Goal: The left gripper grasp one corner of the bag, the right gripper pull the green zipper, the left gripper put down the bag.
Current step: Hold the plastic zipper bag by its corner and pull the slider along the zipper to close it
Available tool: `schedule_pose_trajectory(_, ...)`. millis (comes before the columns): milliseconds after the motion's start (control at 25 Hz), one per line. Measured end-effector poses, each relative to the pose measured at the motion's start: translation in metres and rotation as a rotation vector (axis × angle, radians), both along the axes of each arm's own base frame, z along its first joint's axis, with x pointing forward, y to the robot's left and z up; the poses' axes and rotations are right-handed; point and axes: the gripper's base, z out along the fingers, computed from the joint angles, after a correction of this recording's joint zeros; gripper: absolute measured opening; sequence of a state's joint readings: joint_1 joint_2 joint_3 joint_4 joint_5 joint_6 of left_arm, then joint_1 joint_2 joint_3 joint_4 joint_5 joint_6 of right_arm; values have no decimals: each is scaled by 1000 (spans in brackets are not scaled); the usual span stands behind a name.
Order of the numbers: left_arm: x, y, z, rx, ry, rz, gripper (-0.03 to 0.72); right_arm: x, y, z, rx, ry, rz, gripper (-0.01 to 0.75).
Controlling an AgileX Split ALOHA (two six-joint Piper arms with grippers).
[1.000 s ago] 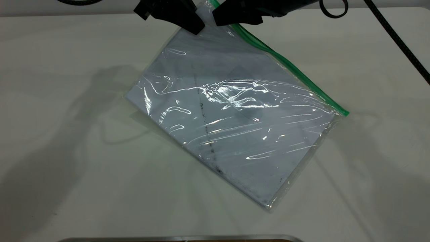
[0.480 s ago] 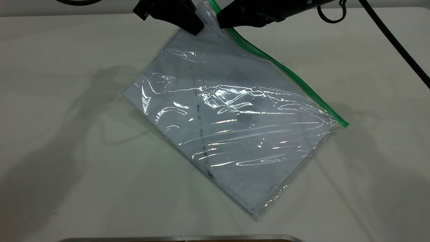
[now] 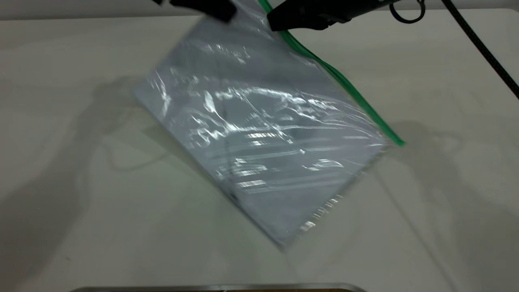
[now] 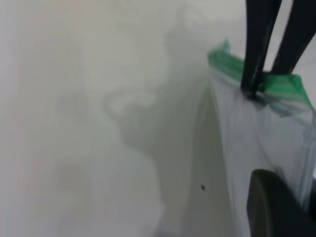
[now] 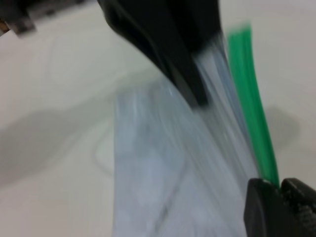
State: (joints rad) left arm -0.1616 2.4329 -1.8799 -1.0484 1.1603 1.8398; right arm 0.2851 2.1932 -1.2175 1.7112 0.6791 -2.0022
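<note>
The bag [image 3: 259, 129], a clear pouch with white paper inside, hangs tilted above the table, lifted by its far corner. The left gripper [image 3: 221, 14] is shut on that corner at the top edge of the exterior view; one of its fingers [image 4: 274, 207] lies against the plastic. The green zipper [image 3: 340, 81] runs along the bag's right long edge. The right gripper [image 3: 273, 24] is shut on the strip just beside the left gripper. In the right wrist view its jaws [image 5: 279, 185] pinch the green strip [image 5: 252, 108]. The left wrist view shows the right gripper's fingers [image 4: 256, 44] on the green strip [image 4: 284, 84].
The white table [image 3: 81, 202] lies under the bag. A black cable [image 3: 482, 48] trails across the far right. A metal edge [image 3: 219, 288] runs along the near rim of the exterior view.
The left gripper has risen toward the top edge and lifted the bag; its low corner has swung up and to the left. The right gripper stays on the green strip.
</note>
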Motion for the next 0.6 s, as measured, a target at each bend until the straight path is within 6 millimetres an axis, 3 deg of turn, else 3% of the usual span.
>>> schedule_pose_trajectory(480, 18, 46, 22, -153, -41, 157, 52, 6, -12, -8, -143, -24, -58, 35)
schedule_pose_trajectory(600, 21, 54, 27, -168, -52, 181, 52, 7, -15, -18, -176, 6, -90, 35)
